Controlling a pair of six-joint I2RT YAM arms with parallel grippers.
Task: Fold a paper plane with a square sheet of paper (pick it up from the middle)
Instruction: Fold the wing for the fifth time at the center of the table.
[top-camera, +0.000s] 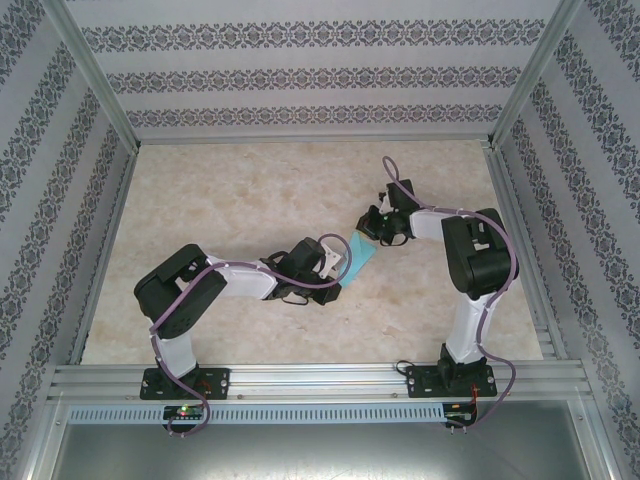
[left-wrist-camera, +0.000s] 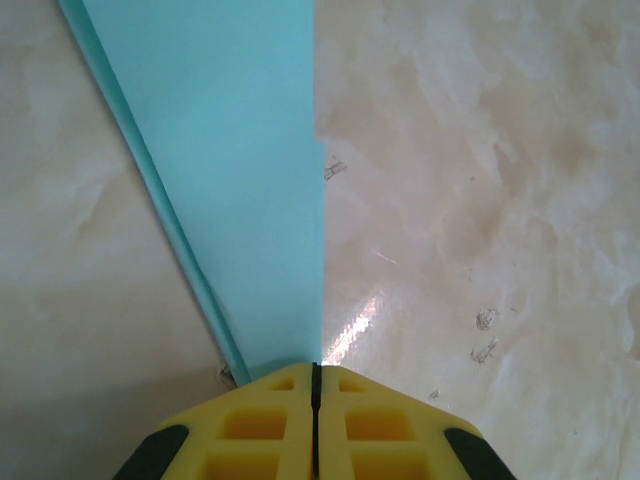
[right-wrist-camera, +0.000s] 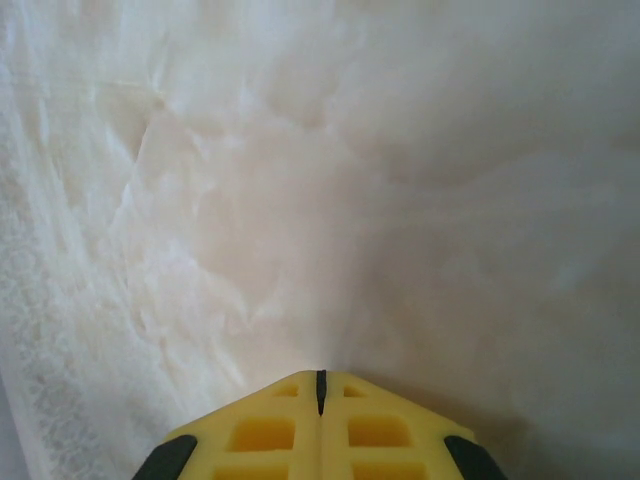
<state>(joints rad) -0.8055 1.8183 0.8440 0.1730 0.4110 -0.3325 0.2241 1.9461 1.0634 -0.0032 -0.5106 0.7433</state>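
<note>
Left hand (left-wrist-camera: 316, 372) fingers are pressed together on the folded turquoise paper (left-wrist-camera: 250, 180), which reaches from them toward my right hand (right-wrist-camera: 320, 378) over the middle of the table (top-camera: 250, 190). My right hand is closed on nothing. I judge this is mid-fold: next, the right hand must stay closed and press the fold. The table is glossy, marbled beige, and the walls (top-camera: 300, 80) are patterned.

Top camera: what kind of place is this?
Probably a robot test booth: two robot arms bolted to a metal rail, a marble-look table with blue paper, patterned walls around.
</note>
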